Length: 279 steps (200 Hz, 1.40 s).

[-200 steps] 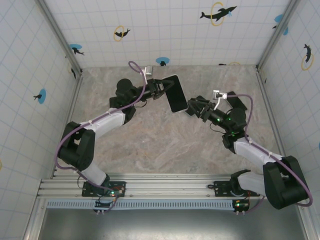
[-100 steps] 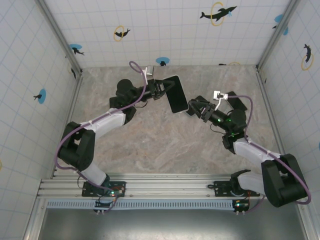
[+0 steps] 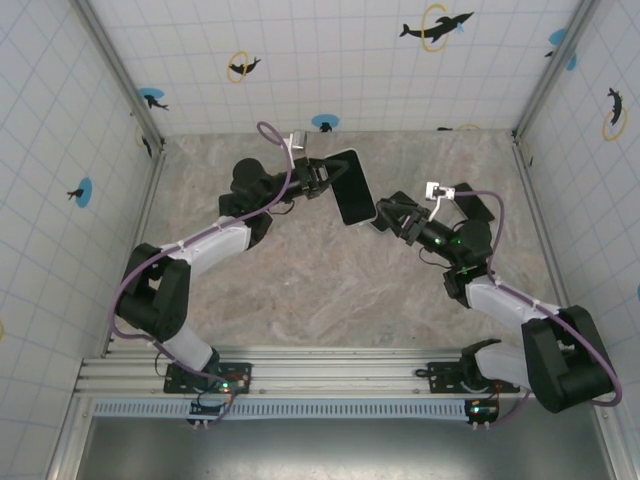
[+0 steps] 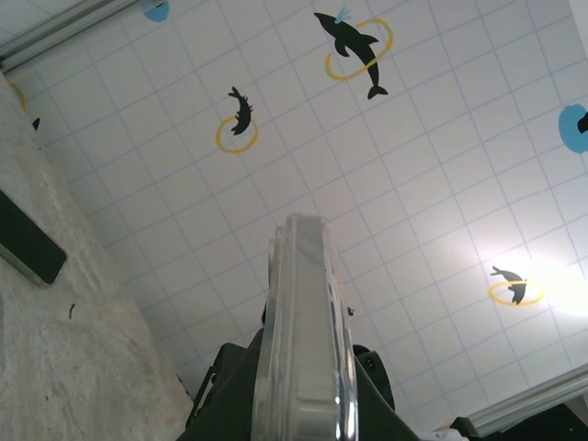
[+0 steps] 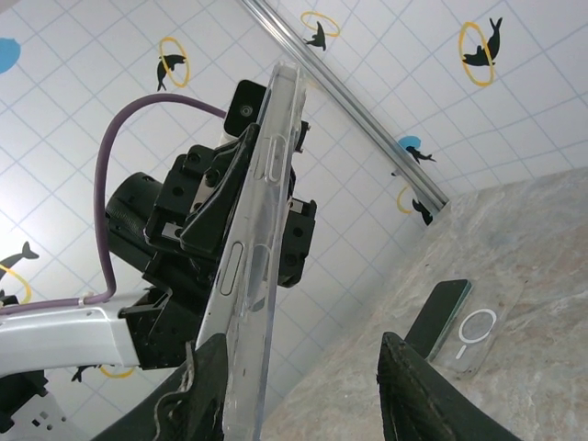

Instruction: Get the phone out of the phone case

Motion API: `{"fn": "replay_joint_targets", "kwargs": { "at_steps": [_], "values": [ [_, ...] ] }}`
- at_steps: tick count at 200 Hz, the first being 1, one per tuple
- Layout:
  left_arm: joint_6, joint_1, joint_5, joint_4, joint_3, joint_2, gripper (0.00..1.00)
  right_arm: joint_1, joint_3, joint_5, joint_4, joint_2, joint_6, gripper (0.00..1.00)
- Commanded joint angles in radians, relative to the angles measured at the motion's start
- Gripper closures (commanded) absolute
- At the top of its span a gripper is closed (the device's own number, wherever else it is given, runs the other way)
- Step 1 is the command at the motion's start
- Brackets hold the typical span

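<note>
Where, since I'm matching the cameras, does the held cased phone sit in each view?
Top external: cased phone above centre, in the left gripper.
Left wrist: cased phone edge-on, bottom centre.
Right wrist: cased phone edge-on, left of centre.
Shared landmark: tiled wall with dolphin stickers.

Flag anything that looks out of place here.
Nothing spilled or damaged. The cased phone is off the table, held on edge by the left gripper, as the task needs. One oddity: the right wrist view shows a second clear case with a ring lying on the table beside a dark slab I cannot identify.
</note>
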Motion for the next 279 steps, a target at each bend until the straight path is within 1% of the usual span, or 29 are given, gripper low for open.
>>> {"fn": "replay_joint_targets", "kwargs": {
  "at_steps": [1,47,74,95,130,152,180,210,238,255,276,279],
  "values": [
    [-0.04,-0.004,-0.003,0.109,0.016,-0.02,1.0,0.013,-0.03,-0.019,-0.01,0.014,-0.016,0.55],
    [-0.045,-0.008,-0.032,0.104,0.015,-0.015,1.0,0.033,-0.011,-0.033,-0.031,0.025,-0.014,0.55],
    [-0.048,-0.025,-0.048,0.094,0.022,0.003,1.0,0.053,0.012,-0.008,0.003,0.05,0.055,0.55],
    [-0.066,-0.039,-0.065,0.119,0.013,0.025,1.0,0.075,0.051,0.013,0.005,0.081,0.126,0.55],
    [-0.079,-0.055,-0.078,0.14,0.019,0.055,1.0,0.106,0.082,0.05,0.039,0.102,0.176,0.56],
    [-0.065,-0.056,-0.081,0.117,0.013,0.057,1.0,0.107,0.087,0.058,0.055,0.1,0.197,0.62],
    [-0.019,-0.054,-0.09,0.035,0.023,0.051,0.98,0.102,0.076,0.068,0.05,0.086,0.208,0.78],
    [0.004,-0.051,-0.1,-0.026,0.031,0.045,0.86,0.099,0.054,0.092,0.075,0.081,0.243,0.88],
    [0.017,-0.041,-0.119,-0.083,0.017,0.031,0.73,0.104,0.041,0.117,0.092,0.084,0.288,0.9],
    [0.027,-0.036,-0.134,-0.114,0.002,0.017,0.68,0.109,0.037,0.13,0.078,0.083,0.304,0.91],
    [0.045,-0.025,-0.176,-0.165,-0.019,-0.005,0.56,0.115,0.024,0.149,0.078,0.081,0.335,0.92],
    [0.048,-0.025,-0.178,-0.171,-0.021,-0.007,0.53,0.115,0.022,0.151,0.078,0.081,0.339,0.93]
  ]
}}
